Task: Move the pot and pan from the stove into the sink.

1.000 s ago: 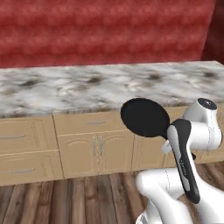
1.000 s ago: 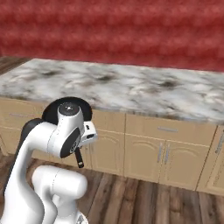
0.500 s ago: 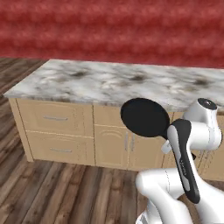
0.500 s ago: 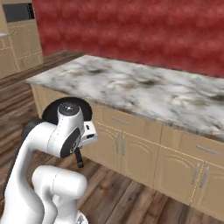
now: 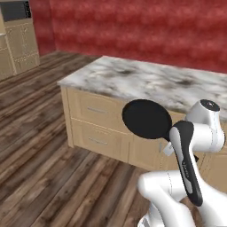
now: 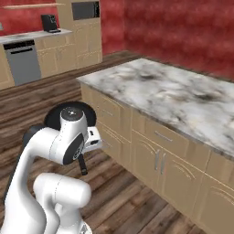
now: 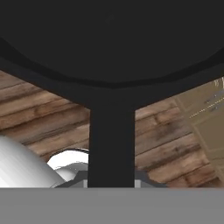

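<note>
The pan (image 5: 146,119), a flat round matte black frying pan, sits just right of centre in the left base view, held up in the air in front of the white arm and well above the wooden plank floor (image 5: 40,155). Behind it, across the middle of the frame, runs a grey-white marble counter (image 5: 150,80) on light wooden cabinets (image 5: 95,119), with a red wall (image 5: 133,26) along the top.

In the right base view the pan's dark disc (image 6: 57,116) peeks out behind the arm's upper joint at centre left, and its long thin black handle (image 6: 82,165) pokes down below the wrist. The marble counter (image 6: 183,98) crosses the right half of the frame. At upper left, far off, stand more cabinets and a grey appliance front (image 6: 23,61).

In the hand view the pan's black inside (image 7: 109,39) spreads over the top half and its handle (image 7: 111,144) runs straight down to the bottom edge, where the gripper (image 7: 112,183) is clamped shut on it; the fingertips themselves are hidden.

As for progress, the pan is off the stove and in the gripper's hold, not yet at the sink. Judging by that, carrying it there and setting it in the basin remains, and the pot still has to be fetched and moved as well.
</note>
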